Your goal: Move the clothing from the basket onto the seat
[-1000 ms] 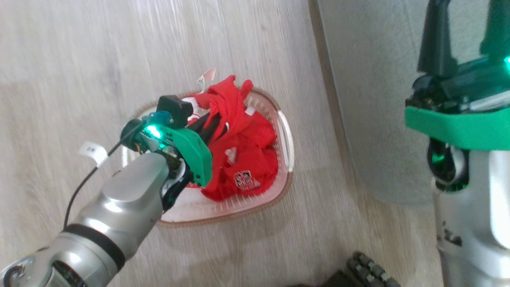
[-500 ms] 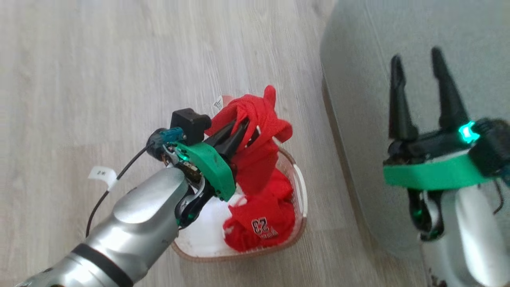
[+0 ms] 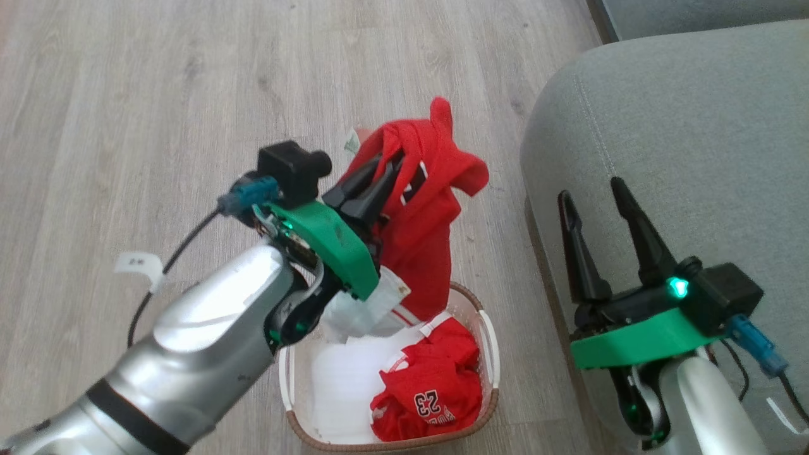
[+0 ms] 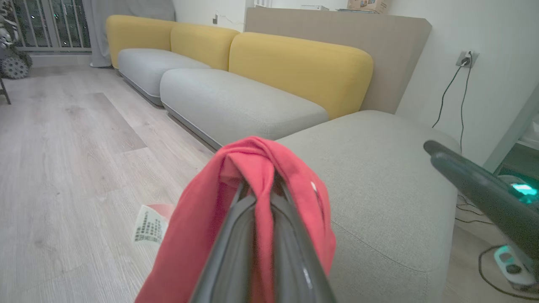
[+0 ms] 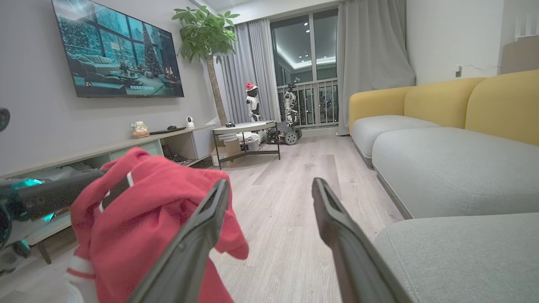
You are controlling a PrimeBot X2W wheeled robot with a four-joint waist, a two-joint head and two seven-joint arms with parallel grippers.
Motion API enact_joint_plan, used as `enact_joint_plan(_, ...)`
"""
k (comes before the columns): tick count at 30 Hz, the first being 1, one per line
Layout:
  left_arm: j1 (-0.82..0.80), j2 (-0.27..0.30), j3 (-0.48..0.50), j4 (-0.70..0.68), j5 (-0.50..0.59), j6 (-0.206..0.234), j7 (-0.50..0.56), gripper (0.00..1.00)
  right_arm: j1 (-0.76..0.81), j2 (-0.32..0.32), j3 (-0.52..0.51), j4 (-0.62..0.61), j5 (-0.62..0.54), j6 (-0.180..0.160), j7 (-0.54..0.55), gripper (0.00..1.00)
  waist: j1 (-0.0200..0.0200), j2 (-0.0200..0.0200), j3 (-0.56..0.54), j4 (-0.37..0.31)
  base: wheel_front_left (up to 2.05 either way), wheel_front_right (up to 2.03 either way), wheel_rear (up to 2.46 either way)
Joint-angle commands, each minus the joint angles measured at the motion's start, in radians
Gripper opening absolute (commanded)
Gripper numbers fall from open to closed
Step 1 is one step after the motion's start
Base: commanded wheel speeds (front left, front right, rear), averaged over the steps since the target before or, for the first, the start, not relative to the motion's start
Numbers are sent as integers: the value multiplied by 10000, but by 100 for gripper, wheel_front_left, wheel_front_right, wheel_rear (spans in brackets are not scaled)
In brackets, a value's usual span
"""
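My left gripper is shut on a red garment with white and black trim. The garment hangs lifted above the basket, its lower end still trailing down to the rim. In the left wrist view the cloth drapes over the closed fingers. A second red piece printed "23" lies in the cream basket. The grey-green seat is on the right. My right gripper hovers open over the seat's front edge, nothing between its fingers.
Pale wood floor surrounds the basket. More grey seats with yellow backs run along the wall. A TV bench, a low table and a plant stand across the room. A cable and plug are beside the seat.
The head camera has tilted, shifting the whole picture. My left gripper has raised the red garment higher out of the basket. The right gripper has stayed open.
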Motion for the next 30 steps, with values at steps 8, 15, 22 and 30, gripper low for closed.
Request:
enact_joint_plan(8,-1158,498,752,-1039,-88,365,346,0,-15,-25,661,-180,176,-2,-51,100,1,-1,-120,-33,0,0,0)
enact_joint_plan(15,-1302,531,762,-1353,-95,483,509,0,-45,-117,1164,-83,340,-2,-51,100,1,-1,-79,-44,0,0,0)
enact_joint_plan(22,-1385,493,727,-1380,-100,521,569,0,-366,-588,2778,235,921,-2,72,100,1,-1,-96,-27,0,0,0)
enact_joint_plan(30,-1428,348,704,-1427,-198,532,597,0,-1309,-927,4549,1599,2034,-2,130,100,1,-1,-175,108,0,0,0)
